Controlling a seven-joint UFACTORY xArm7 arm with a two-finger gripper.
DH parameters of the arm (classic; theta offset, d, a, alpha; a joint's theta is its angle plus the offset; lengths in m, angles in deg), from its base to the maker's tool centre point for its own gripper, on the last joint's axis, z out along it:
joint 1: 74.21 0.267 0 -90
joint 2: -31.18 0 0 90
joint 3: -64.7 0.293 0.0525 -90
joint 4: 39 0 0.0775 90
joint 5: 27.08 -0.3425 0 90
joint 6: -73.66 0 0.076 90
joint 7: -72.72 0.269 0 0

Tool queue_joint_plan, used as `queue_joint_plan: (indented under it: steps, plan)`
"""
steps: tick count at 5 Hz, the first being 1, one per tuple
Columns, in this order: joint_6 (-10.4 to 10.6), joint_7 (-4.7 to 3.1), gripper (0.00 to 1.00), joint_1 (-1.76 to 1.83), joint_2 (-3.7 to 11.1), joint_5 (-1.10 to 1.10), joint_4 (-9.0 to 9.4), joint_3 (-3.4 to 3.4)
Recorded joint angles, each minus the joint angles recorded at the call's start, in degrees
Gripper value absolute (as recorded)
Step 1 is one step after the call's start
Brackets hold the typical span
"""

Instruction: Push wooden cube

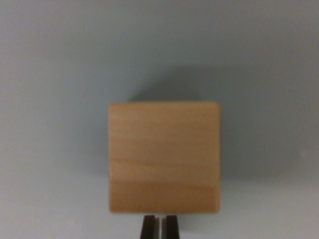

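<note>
A light wooden cube [164,157] fills the middle of the wrist view, resting on a plain grey surface [55,99]. Its top face and a thin strip of its near side show, and its shadow falls behind it toward the upper right. At the bottom edge, the dark fingertips of my gripper [159,226] stand side by side with only a hairline slit between them, holding nothing. They sit right at the cube's near face, touching it or nearly so.
Grey surface surrounds the cube on the left, right and far side. No other objects or edges are in view.
</note>
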Motion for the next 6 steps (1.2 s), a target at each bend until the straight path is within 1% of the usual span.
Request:
queue_joint_plan:
  steps: [1, 2, 3, 4, 5, 6]
  plan:
    - [0.0, 0.0, 1.0, 0.0, 0.0, 0.0, 0.0, 0.0]
    - [-0.9, -0.13, 1.0, -0.06, 1.57, 0.07, -2.44, -0.09]
    - [-0.9, -0.13, 1.0, -0.06, 1.57, 0.07, -2.44, -0.09]
    - [-1.8, -0.26, 1.0, -0.14, 3.29, 0.16, -5.12, -0.19]
    - [-1.8, -0.26, 1.0, -0.14, 3.29, 0.16, -5.12, -0.19]
    - [-2.8, -0.4, 1.0, -0.21, 5.04, 0.24, -7.84, -0.29]
